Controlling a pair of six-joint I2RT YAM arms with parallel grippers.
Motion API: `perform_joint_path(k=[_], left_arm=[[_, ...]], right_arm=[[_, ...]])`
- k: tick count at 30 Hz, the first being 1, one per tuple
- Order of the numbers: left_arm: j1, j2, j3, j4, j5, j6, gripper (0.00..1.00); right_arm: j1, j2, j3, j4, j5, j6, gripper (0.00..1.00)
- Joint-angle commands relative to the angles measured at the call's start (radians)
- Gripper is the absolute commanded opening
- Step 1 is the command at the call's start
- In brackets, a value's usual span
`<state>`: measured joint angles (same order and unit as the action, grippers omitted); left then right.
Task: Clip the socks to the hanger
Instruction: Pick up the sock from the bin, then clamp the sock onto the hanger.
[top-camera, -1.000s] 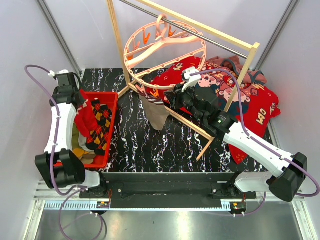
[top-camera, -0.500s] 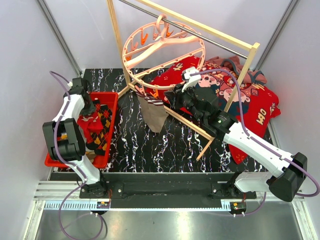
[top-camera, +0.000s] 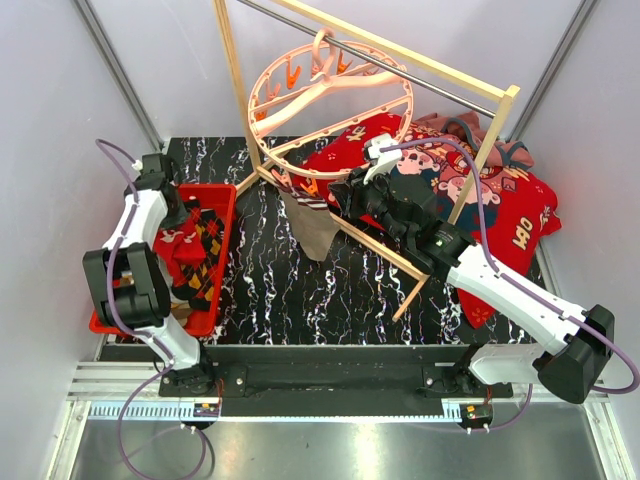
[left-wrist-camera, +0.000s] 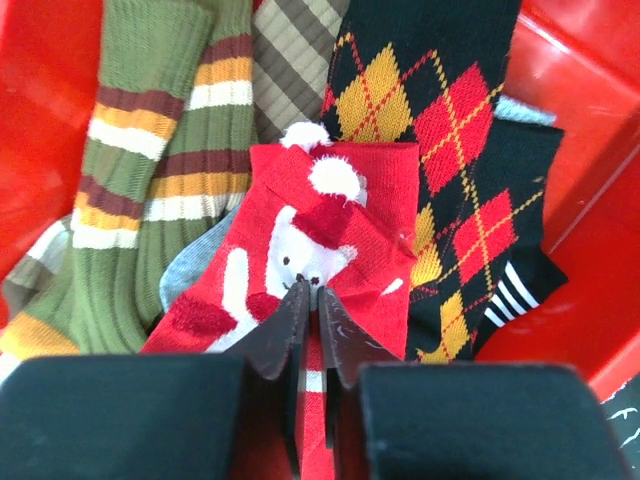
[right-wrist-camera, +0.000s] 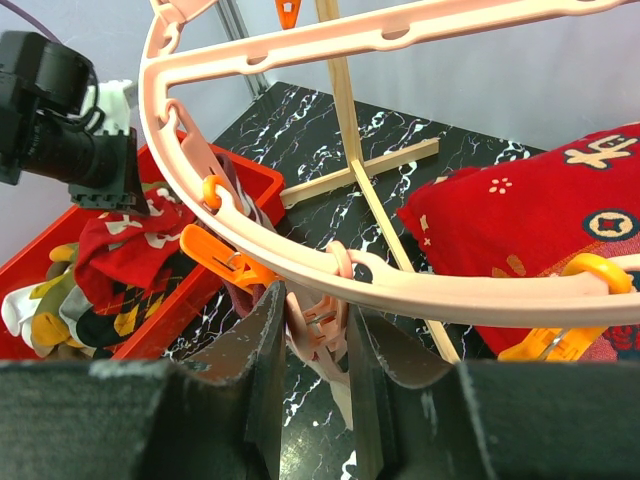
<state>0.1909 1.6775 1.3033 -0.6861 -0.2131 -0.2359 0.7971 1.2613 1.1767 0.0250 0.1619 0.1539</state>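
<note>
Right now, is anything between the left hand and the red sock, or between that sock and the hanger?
Nothing at the left hand: it pinches the red sock, topmost in the red bin. Toward the hanger, only the bin's wall and the wooden rack's foot lie between.

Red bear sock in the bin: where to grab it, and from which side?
Pinch the red sock near its middle, straight down from above. It lies flat on top, overlapping the argyle sock and olive striped sock, so a top pinch should lift it alone. The left gripper is shut on it there.
</note>
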Motion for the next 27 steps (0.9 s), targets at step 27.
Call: perform_joint_path(k=[27], left_arm=[[-0.306,-0.801,-0.167,0.315,0.368,-0.016,0.00]], right_arm=[[-0.007,-0.028,0.020,0.010,-0.033,0.050,0.00]])
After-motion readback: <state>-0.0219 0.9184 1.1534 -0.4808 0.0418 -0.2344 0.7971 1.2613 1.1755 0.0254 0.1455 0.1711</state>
